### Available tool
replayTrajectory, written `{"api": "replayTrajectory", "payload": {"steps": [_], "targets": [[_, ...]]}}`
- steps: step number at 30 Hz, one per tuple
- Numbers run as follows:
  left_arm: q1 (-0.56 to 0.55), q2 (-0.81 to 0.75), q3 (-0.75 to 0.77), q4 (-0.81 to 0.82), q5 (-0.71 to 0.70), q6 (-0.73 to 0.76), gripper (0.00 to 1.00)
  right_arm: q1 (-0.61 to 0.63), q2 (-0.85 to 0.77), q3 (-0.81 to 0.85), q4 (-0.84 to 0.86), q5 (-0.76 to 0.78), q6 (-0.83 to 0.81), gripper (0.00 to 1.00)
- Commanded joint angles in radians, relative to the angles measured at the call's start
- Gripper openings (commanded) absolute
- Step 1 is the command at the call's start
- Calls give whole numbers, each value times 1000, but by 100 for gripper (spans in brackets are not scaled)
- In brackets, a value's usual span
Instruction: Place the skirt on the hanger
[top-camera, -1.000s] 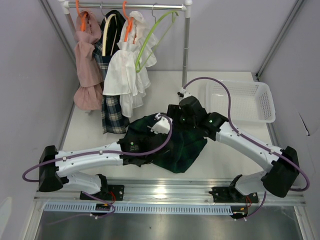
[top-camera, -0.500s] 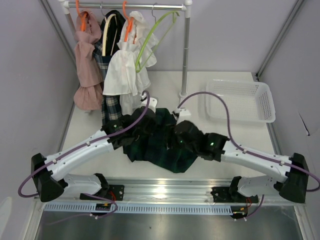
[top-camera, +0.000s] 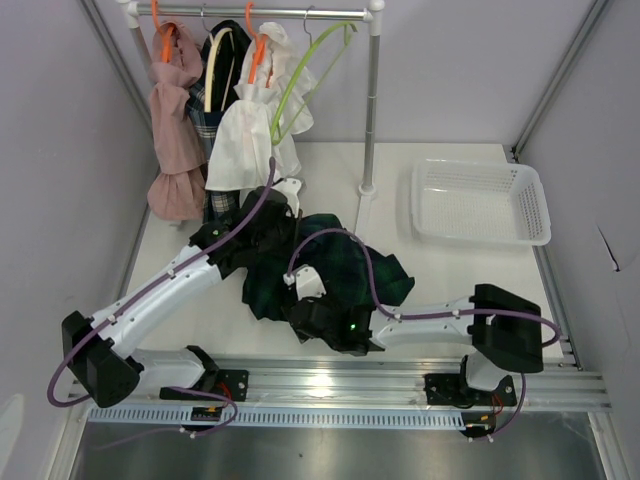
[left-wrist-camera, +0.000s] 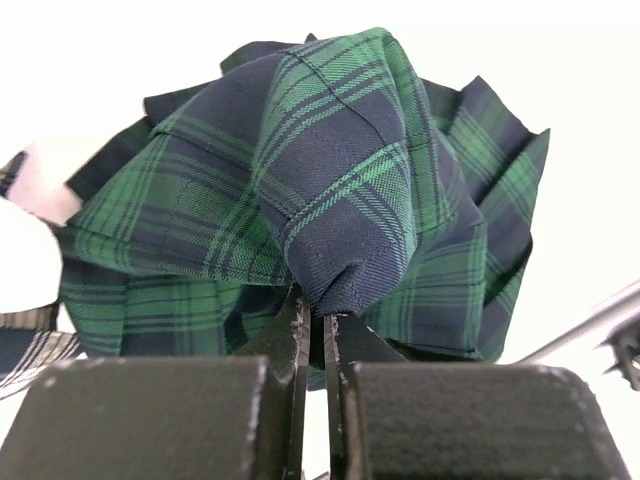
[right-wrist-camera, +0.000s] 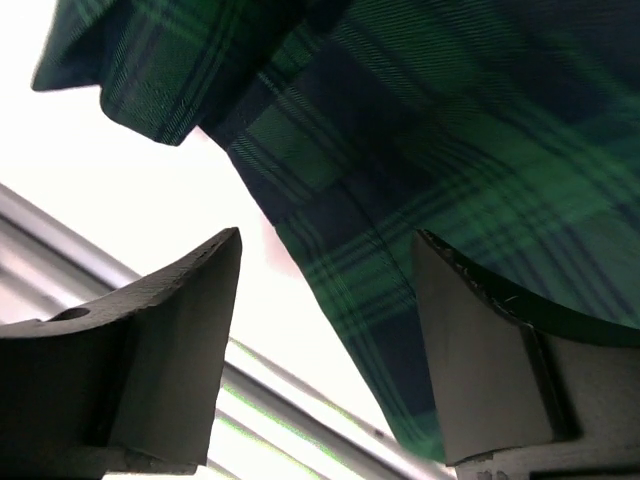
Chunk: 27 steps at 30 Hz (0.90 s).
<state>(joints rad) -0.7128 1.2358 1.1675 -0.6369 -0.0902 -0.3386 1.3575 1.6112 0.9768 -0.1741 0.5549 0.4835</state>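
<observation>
- Skirt (top-camera: 350, 262), dark green with checks, lies in a heap on the white surface (top-camera: 470, 280) in the top view. It sits in the middle, near the foot of the rack pole. The left arm (top-camera: 170, 290) reaches to the far left side of the heap. The right arm (top-camera: 430, 318) reaches across to the near edge of it. A green hanger (top-camera: 300, 80) hangs on the rail (top-camera: 290, 12) at the back, beside a white dress (top-camera: 245, 140). A white basket (top-camera: 480, 200) stands on the right, well apart from the skirt.
- In the left wrist view, the left gripper (left-wrist-camera: 318, 322) is squeezed tight on a fold of the skirt. The cloth puffs up above the two fingers in a big bunch.
- In the right wrist view, the right gripper (right-wrist-camera: 325, 300) has its fingers spread wide and grips nothing. An edge of the skirt hangs just in front of it, seen between the two fingers.
</observation>
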Motion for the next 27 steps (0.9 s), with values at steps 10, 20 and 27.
{"api": "replayTrajectory", "payload": {"steps": [10,20,27], "targets": [[65,19,3,62,188,18,0,40,210,114,179,115,-72,77],[75,8,8,48,179,33,0,25,181,71,58,197,20,24],[78,-12,18,26,165,50,0,35,-26,4,-76,247,105,2]]}}
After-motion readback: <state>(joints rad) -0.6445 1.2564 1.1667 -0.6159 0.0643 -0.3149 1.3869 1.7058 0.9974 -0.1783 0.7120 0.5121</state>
